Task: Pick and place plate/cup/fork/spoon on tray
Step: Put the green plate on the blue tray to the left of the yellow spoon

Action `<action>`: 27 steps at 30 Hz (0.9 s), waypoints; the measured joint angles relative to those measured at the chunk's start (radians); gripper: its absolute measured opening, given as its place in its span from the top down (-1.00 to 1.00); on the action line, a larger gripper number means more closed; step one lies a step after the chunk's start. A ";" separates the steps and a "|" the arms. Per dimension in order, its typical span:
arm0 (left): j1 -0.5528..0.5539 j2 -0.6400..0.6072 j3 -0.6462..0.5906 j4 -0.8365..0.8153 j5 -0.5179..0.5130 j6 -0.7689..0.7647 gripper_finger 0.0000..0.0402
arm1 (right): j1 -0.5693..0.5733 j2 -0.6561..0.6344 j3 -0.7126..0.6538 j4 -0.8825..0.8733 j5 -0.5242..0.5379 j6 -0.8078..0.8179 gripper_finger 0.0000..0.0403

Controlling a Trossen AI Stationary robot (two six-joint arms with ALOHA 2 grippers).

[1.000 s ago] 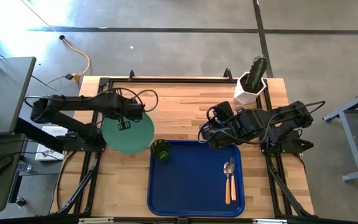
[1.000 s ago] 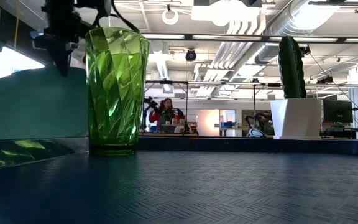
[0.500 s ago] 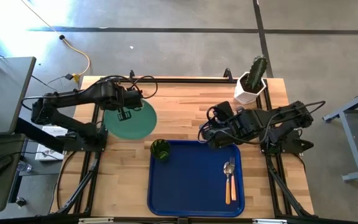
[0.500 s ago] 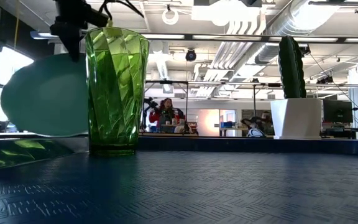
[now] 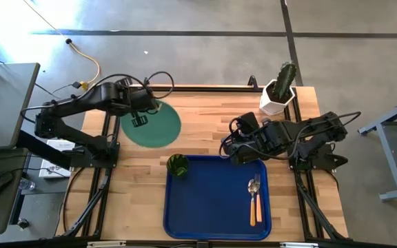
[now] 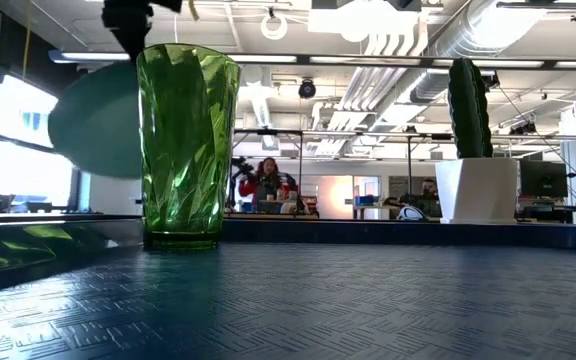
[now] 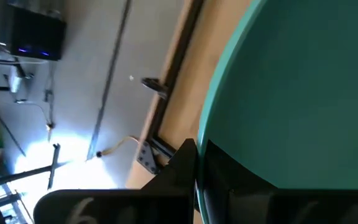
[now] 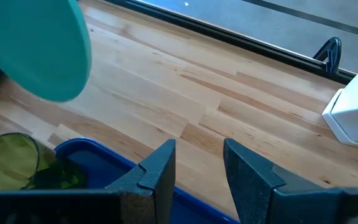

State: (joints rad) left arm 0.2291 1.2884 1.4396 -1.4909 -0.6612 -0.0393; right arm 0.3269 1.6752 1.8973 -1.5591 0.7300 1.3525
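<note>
My left gripper (image 5: 138,120) is shut on the round mint-green plate (image 5: 154,127), which hangs in the air over the table's far left part. In the low view the plate (image 6: 93,120) shows behind the cup, below the gripper (image 6: 128,25). The green cup (image 5: 178,166) stands upright on its base in the far left corner of the dark-blue tray (image 5: 212,200). The fork and spoon (image 5: 254,198) lie side by side on the tray's right part; I cannot tell which is which. My right gripper (image 8: 197,165) hovers open over the tray's far edge (image 8: 104,158). My left gripper pinches the plate's rim (image 7: 202,134) between its two fingers, one on each face of the plate. The fingers (image 7: 182,165) come slanting down from the table's left side. The plate is lifted clear of the table and tilted.
A white pot with a cactus (image 5: 278,93) stands at the table's far right corner. Bare wood (image 5: 205,120) lies between the plate and the right arm. A person (image 6: 265,180) sits far off in the room behind.
My left gripper has risen and gone toward the table's far edge and a little to the right, carrying the plate. The plate, whose lower edge was down at table level, now hangs clear of the table.
</note>
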 joint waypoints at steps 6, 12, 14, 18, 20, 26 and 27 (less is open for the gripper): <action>0.017 0.000 0.121 0.011 -0.017 0.006 1.00 | 0.000 0.000 0.000 0.000 0.000 0.000 0.37; 0.019 -0.001 0.249 0.081 0.008 0.000 1.00 | 0.000 0.000 0.000 -0.001 0.036 0.004 0.37; 0.015 -0.001 0.286 0.115 0.041 -0.001 1.00 | 0.000 0.000 0.000 -0.004 0.059 0.033 0.37; -0.006 0.000 0.336 0.138 0.075 -0.010 1.00 | 0.000 0.000 0.000 -0.011 0.098 0.077 0.37; -0.022 0.000 0.347 0.157 0.075 -0.025 1.00 | 0.000 0.000 0.000 -0.011 0.115 0.079 0.37; -0.052 0.002 0.351 0.156 0.073 -0.093 1.00 | 0.009 -0.009 0.000 -0.006 0.218 0.034 0.37; -0.056 0.005 0.351 0.157 0.061 -0.102 1.00 | 0.013 -0.014 0.000 0.004 0.240 0.008 0.37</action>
State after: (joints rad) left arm 0.1728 1.2930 1.7901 -1.3335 -0.6000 -0.1415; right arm 0.3400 1.6608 1.8973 -1.5548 0.9695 1.3608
